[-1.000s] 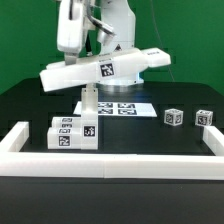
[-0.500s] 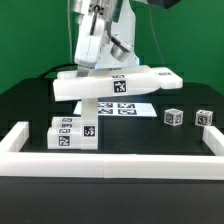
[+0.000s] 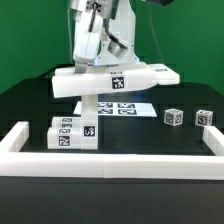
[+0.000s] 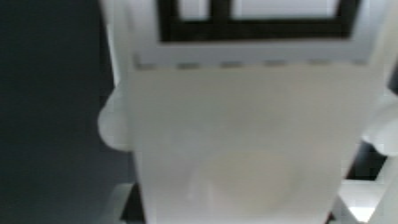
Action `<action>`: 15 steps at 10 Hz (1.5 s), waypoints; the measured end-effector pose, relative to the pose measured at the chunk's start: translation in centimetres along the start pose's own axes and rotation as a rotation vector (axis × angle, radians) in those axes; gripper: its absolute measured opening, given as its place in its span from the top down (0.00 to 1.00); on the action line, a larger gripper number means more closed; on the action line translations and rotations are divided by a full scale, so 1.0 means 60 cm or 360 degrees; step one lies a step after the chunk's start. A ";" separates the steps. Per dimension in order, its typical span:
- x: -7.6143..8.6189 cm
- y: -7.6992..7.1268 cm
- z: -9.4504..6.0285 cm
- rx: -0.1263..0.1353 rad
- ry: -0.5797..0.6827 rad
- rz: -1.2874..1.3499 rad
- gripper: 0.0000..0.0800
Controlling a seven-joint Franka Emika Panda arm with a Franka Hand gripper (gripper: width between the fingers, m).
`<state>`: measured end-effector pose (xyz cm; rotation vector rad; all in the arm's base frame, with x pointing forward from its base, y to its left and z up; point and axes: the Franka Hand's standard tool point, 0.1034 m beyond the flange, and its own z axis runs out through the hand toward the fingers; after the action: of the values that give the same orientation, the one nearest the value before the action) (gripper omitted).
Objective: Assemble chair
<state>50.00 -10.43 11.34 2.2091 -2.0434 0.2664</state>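
Your gripper is clamped on the flat, matte white seat panel, held level above the black tabletop with a blocky post beneath it. Low white rails fence the front and sides. Stacked tagged bars sit toward the exterior view's left. Two small cubes lie well apart to its right, and the marker board lies under the panel.

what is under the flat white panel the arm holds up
A short white post shows just below the seat panel, with the marker board on the table beside it. The panel covers where post and panel meet.
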 end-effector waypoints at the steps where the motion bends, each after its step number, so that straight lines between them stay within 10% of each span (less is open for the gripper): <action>1: 0.000 0.001 0.000 -0.0003 0.0000 0.0000 0.64; 6: 0.001 0.005 0.006 -0.0022 0.0013 -0.0005 0.64; 12: 0.007 -0.022 -0.058 0.0004 -0.0100 0.0003 0.64; 15: 0.036 0.010 -0.041 -0.0038 -0.0088 -0.0050 0.64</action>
<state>49.44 -12.05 14.16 2.2570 -2.0260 0.1783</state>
